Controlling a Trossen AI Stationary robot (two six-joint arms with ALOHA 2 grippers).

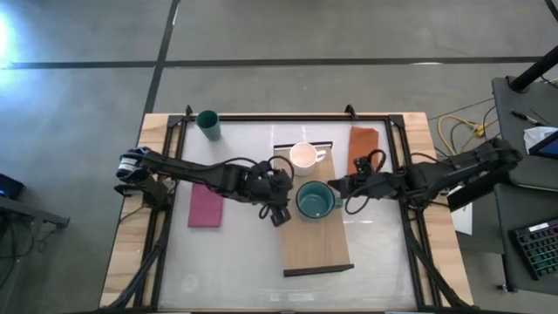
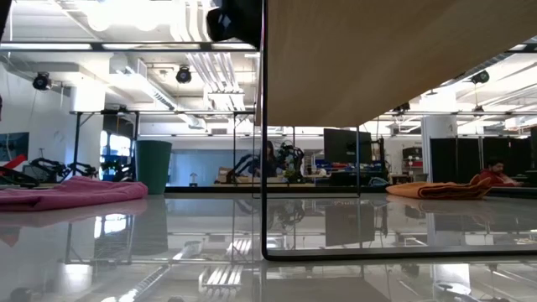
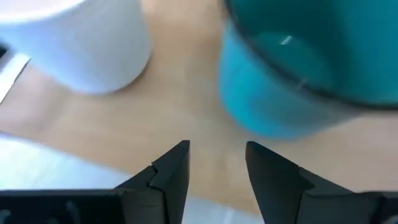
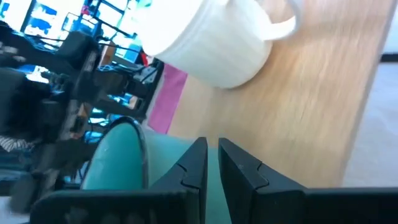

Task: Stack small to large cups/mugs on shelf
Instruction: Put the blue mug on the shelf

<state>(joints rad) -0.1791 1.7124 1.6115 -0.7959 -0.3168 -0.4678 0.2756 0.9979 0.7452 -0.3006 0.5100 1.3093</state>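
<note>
The light-wood shelf [image 1: 318, 244] stands mid-table. On it stand the small white mug [image 1: 302, 157], toward its far end, and the wide teal mug [image 1: 312, 201], just nearer. The dark green tumbler [image 1: 207, 123] stands on the table at the far left. My left gripper [image 1: 279, 212] is open and empty just left of the teal mug [image 3: 298, 62], with the white mug [image 3: 81, 43] beyond. My right gripper [image 1: 335, 187] is at the teal mug's right side, its fingers nearly together [image 4: 213, 155]. My right gripper comes level from the table's right at the teal mug's handle side [image 4: 186, 155]. Its two fingers are closed to a narrow slit with teal showing in it. The handle itself shows just nearer than the fingertips. I cannot tell whether the mug's base is on the shelf or just above it.
A magenta cloth [image 1: 206, 208] lies on the table left of the shelf, under my left arm. An orange cloth [image 1: 362, 144] lies at the far right. The shelf's near half [image 1: 316, 253] is bare. In the low view the shelf [image 2: 394, 59] stands raised on thin dark legs.
</note>
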